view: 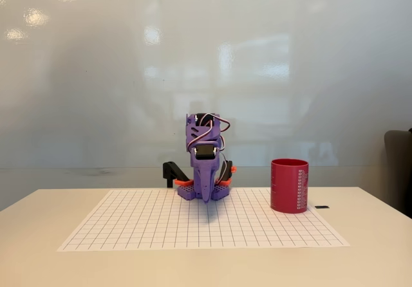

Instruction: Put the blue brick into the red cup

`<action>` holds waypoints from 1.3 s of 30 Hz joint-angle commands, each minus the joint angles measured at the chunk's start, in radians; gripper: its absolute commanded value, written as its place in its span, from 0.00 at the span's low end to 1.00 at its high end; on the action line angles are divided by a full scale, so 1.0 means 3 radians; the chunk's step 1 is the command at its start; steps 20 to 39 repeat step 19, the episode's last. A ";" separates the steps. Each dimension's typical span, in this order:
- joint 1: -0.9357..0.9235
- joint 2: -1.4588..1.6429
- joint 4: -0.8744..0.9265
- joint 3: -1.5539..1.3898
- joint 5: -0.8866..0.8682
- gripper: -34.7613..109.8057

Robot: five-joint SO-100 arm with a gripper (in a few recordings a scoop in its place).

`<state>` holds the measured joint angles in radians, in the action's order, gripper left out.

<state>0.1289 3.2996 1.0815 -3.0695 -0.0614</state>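
Purple arm (205, 165) folded low on gridded paper sheet (161, 226); jaws shut. Dark red cylindrical cup (289, 185) upright on worktop at right. Blue brick unlocated (possibly hidden): locate before reaching.

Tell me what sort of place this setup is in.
Probably an office or lab test bench: a pale table holds a sheet of grid paper, a small purple robot arm and a red cup, before a glossy whiteboard-like wall.

The purple arm (205, 165) is sitting folded at the back of the grid sheet (203, 226), gripper (205, 195) pointing down, while the red cup (289, 185) is standing at the right of the view on the desk (373, 261).
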 commanded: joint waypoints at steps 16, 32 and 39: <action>0.0041 0.0010 0.0020 0.0056 -0.0066 0.24; 0.0041 0.0010 0.0020 0.0056 -0.0061 0.24; 0.0041 0.0010 0.0020 0.0056 -0.0061 0.24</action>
